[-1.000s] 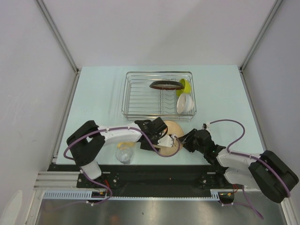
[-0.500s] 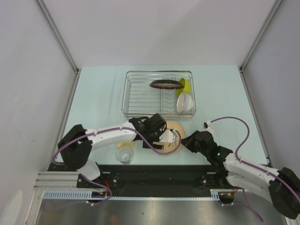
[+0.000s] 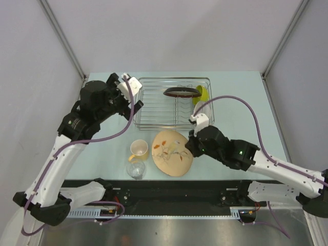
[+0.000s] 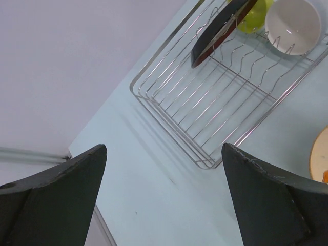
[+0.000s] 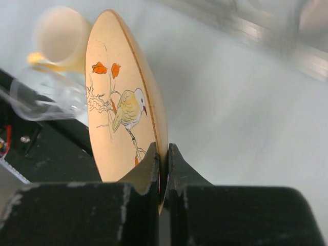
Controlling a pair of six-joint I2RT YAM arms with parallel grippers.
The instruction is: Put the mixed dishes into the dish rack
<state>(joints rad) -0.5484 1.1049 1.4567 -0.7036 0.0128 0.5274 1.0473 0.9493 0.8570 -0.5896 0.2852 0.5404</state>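
Plate (image 3: pixel 172 152) is the thing in hand. It is held in the air, patterned face up, at lower centre of the top view, just below the rack (image 3: pixel 154 110). The right gripper (image 5: pixel 163 163) pinches its rim, fingers pressed against both faces. Its lower edge is clear of the table (image 3: pixel 241 102). It looks stiff, glazed and probably brittle. A rim pinch gives little contact, so I judge it could swivel or slip if swung fast. Turning it edge-up suits the upright dividers. The left gripper (image 4: pixel 163 154) hangs by the rack's upper-left corner, fingers spread wide, holding nothing.

Mug (image 3: pixel 139 149) and glass (image 3: pixel 136 169) sit just left of the plate, close together. The mug looks sturdy and is best taken by its wall or handle. The glass is clear and smooth, likely light and fragile, so it wants a gentle grip across the wall.

Count: one plate, one mug and one glass outside the rack. Inside, at its right end, are one dark dish (image 4: pixel 220 28) on edge, one green bowl (image 4: pixel 253 15) and one white bowl (image 4: pixel 294 23). One rack.
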